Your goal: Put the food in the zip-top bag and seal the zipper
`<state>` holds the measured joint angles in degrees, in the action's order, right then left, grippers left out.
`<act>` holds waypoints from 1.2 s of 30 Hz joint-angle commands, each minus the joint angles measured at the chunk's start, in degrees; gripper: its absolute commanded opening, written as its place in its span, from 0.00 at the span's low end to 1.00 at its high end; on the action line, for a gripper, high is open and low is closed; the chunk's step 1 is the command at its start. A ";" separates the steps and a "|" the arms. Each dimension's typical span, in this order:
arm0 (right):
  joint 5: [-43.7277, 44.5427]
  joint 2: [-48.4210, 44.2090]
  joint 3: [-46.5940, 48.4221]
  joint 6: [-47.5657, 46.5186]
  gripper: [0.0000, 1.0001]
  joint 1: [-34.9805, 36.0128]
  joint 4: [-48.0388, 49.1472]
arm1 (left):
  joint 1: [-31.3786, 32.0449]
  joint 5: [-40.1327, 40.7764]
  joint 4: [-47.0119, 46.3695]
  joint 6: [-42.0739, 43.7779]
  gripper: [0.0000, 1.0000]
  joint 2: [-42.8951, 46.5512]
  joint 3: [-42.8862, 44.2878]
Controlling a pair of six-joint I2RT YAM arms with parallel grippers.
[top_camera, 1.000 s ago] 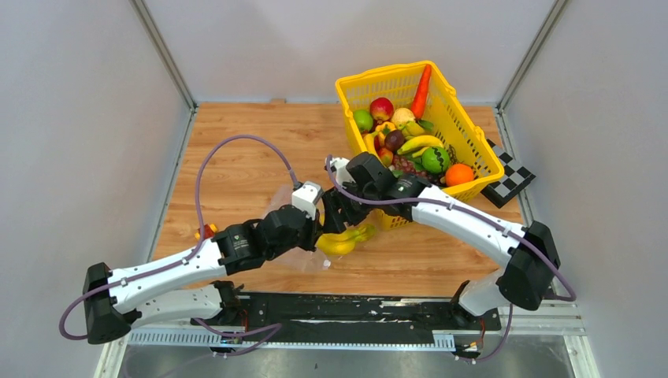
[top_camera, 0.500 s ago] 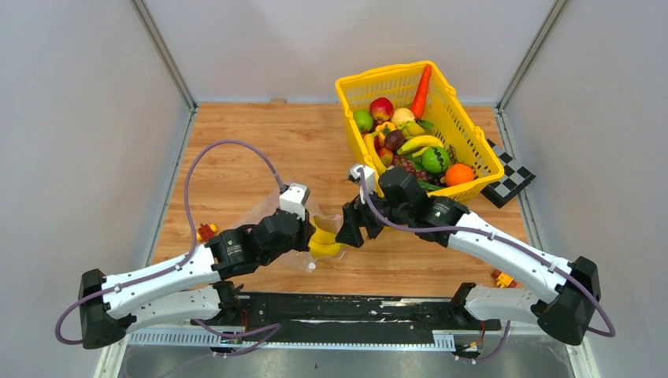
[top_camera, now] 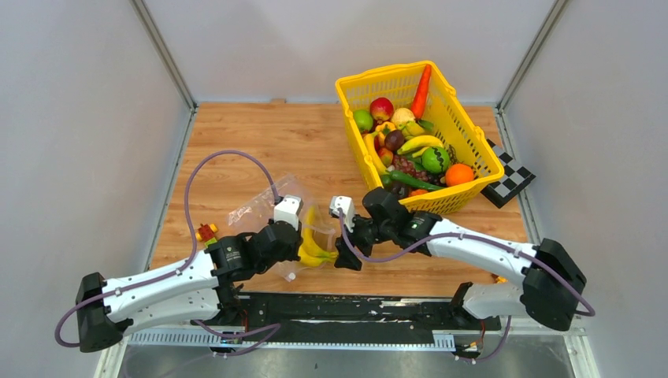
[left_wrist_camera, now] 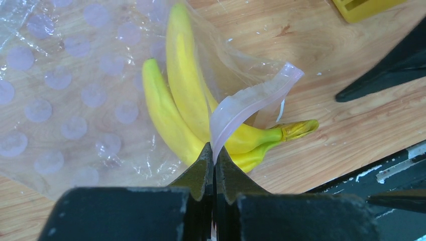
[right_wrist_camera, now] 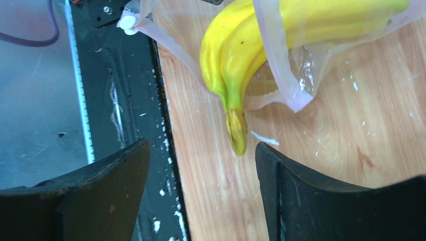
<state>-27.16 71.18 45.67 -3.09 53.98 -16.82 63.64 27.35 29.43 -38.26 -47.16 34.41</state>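
Your zip-top bag (top_camera: 262, 211) lies on the wooden table (top_camera: 236, 150) at the lower centre-left of the top view, between the two arms. A pair of yellow bananas (left_wrist_camera: 183, 95) sits in its mouth, and only the stem tip pokes out past the rim. The rest of the food (top_camera: 410, 142) is heaped in the yellow basket (top_camera: 475, 168) at the upper right.

Your left gripper (left_wrist_camera: 214, 153) is pinched tight on the zipper (left_wrist_camera: 251, 98), lifting that strip so the mouth gapes. Your right gripper (right_wrist_camera: 201, 160) has its fingers spread wide and carries nothing. In the right wrist view they stand on either side of the banana stem without touching it.

Expect the bag to behave as thin, limp, slippery film that crumples and shifts with any nudge. The zipper strip looks like the only part stiff enough to grip, so I judge it the right place to hold. The bananas look light, rigid and smooth, so they will probably slide and not give. A push on the stem end, or a light pinch across it, should send them deeper.

You will find no brand or legible writing anywhere. The bag shows only pale round dots, and a black-and-white checkered board (top_camera: 508, 177) lies just right of the basket
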 commanded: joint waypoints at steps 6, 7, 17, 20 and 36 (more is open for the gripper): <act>-3.75 8.32 -5.15 -10.00 0.73 0.41 15.83 | 0.00 1.76 0.23 -0.70 0.00 0.89 -0.27; -3.99 8.47 -6.48 -10.38 0.72 0.55 19.61 | 0.01 1.73 0.27 -0.68 0.00 0.82 -0.37; -2.35 12.92 -9.40 -9.59 0.31 1.04 27.79 | 0.00 1.32 -0.33 -0.79 0.00 0.31 -0.88; -3.36 13.20 -8.45 -8.30 0.08 1.13 27.38 | 0.00 1.23 -0.20 -0.66 0.00 0.00 -0.77; 8.63 10.47 12.24 9.70 0.04 1.13 3.13 | 0.00 -7.30 -11.30 -0.80 0.00 -1.24 3.45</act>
<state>-25.82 82.96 51.40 2.11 54.74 -10.61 63.61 24.34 24.95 -38.22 -48.49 34.04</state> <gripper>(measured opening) 0.117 0.008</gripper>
